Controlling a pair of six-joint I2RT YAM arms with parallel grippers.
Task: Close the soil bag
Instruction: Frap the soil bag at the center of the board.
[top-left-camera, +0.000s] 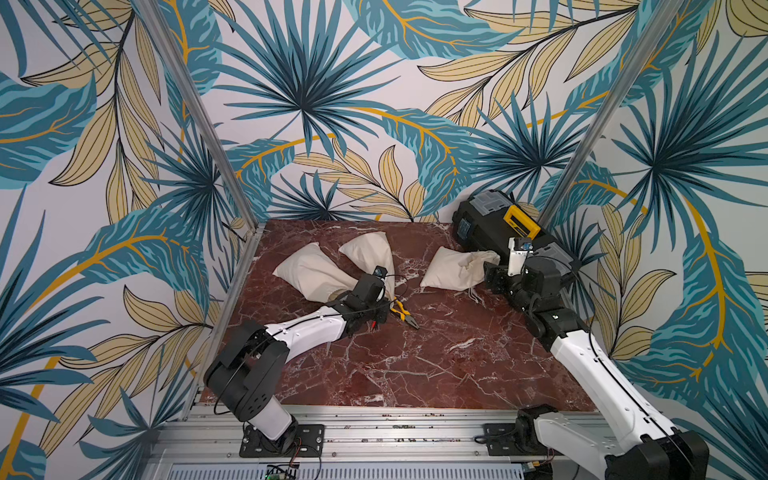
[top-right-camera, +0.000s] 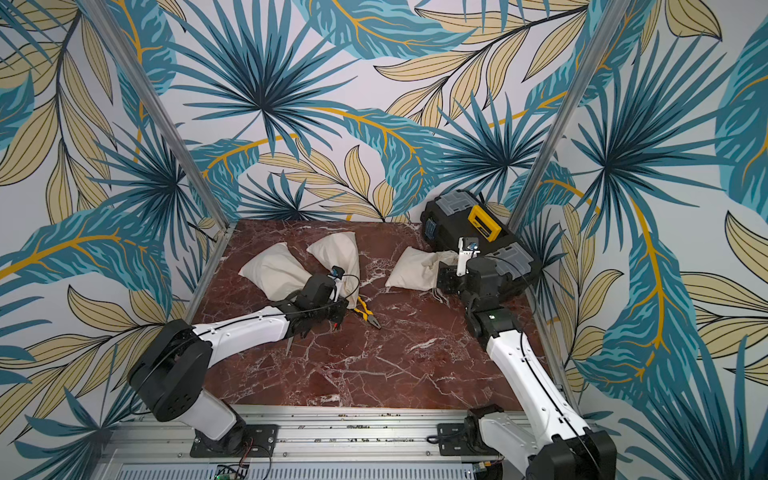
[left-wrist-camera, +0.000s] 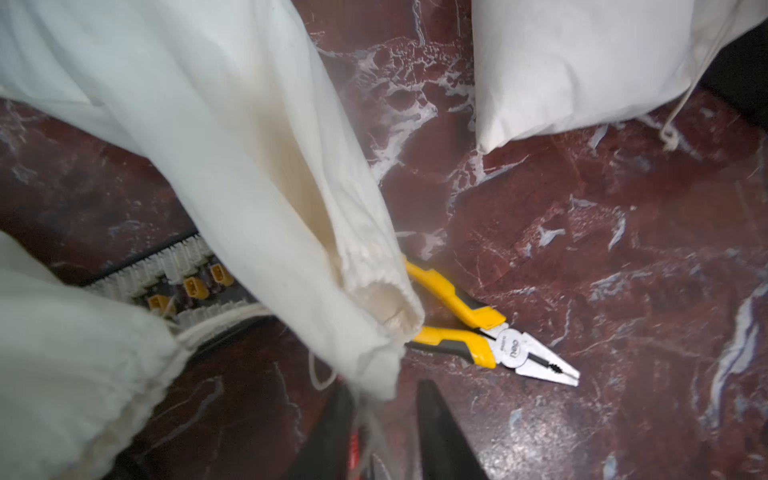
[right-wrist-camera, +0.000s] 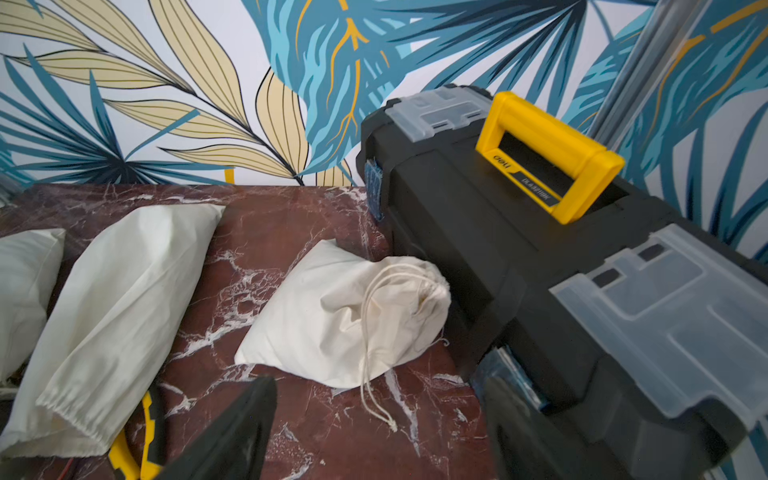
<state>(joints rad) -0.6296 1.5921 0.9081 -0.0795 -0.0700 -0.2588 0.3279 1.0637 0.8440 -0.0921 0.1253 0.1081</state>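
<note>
The left claw (left-wrist-camera: 384, 390) straddles the drawstring (left-wrist-camera: 376, 436) of the open soil bag (left-wrist-camera: 291, 187), probably to pull it; whether clenched, I cannot tell. The right claw (right-wrist-camera: 380, 382) hangs released.

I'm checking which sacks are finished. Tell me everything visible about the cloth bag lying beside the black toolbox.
The cloth bag is off-white, cotton-like fabric, plump and filled, lying on its side on the red marble table. Its neck is gathered shut and points at the black toolbox, seemingly touching its side. A pale drawstring loops out of the neck and trails slack onto the table, ending in a knot. Nothing grips it.
</note>
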